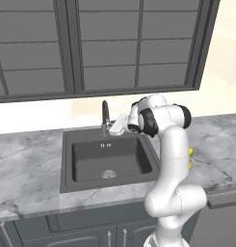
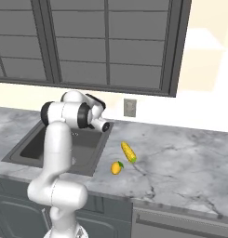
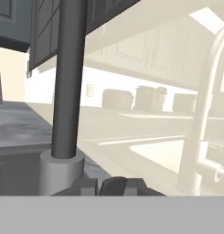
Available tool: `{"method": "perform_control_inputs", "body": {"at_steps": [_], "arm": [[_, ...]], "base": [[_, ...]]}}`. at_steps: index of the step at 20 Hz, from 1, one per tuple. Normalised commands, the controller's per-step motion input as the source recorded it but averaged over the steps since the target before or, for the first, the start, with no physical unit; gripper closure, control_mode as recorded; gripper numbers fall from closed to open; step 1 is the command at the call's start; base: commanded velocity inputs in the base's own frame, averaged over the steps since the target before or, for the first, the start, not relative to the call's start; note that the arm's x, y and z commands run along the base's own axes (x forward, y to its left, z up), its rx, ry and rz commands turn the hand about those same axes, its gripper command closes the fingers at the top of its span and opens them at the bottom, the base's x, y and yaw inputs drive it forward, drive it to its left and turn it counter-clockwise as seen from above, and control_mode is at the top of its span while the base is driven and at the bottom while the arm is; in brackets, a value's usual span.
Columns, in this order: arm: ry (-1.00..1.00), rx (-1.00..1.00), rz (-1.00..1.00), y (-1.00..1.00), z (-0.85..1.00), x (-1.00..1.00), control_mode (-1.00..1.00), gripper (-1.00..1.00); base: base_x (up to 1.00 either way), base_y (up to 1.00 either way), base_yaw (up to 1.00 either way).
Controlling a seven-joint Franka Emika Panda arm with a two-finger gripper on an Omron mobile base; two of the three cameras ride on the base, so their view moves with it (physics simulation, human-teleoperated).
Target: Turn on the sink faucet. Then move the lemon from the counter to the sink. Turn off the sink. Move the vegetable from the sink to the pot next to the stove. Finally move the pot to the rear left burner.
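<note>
The dark faucet point(image 1: 105, 116) stands upright behind the sink point(image 1: 66, 159). No water stream shows. My gripper point(image 1: 111, 129) hovers just right of the faucet's base, level with the sink's rear rim. In the hand view the faucet's dark column point(image 3: 67, 77) and its grey base point(image 3: 62, 171) stand close ahead, left of my gripper point(image 3: 111, 186), whose fingertips sit apart, with the faucet's dark handle between them. The lemon point(image 2: 117, 168) lies on the counter right of the sink point(image 2: 22, 151), with a corn cob point(image 2: 129, 152) just behind it. The pot is out of view.
Dark wall cabinets point(image 1: 114, 43) hang over the counter. The marble counter point(image 2: 180, 162) runs on to the right. A wall outlet point(image 2: 130, 108) sits behind the corn. My own arm point(image 2: 59, 139) hides the faucet in the right base view.
</note>
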Motion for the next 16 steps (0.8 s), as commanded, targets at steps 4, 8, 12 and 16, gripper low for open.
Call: {"method": "perform_control_inputs", "body": {"at_steps": [4, 8, 12, 16], "arm": [[0.00, 0.02, -0.04, -0.50, -0.23, 0.00, -1.00, 1.00], [0.00, 0.03, -0.03, -0.57, -0.27, 0.00, -1.00, 1.00], [0.00, 0.04, -0.05, -0.54, -0.25, 0.00, -1.00, 1.00], [0.00, 0.03, -0.08, -0.57, -0.24, 0.00, -1.00, 1.00]], "base": [[0.00, 0.00, 0.00], [0.00, 0.00, 0.00], [0.00, 0.00, 0.00], [0.00, 0.00, 0.00]]}}
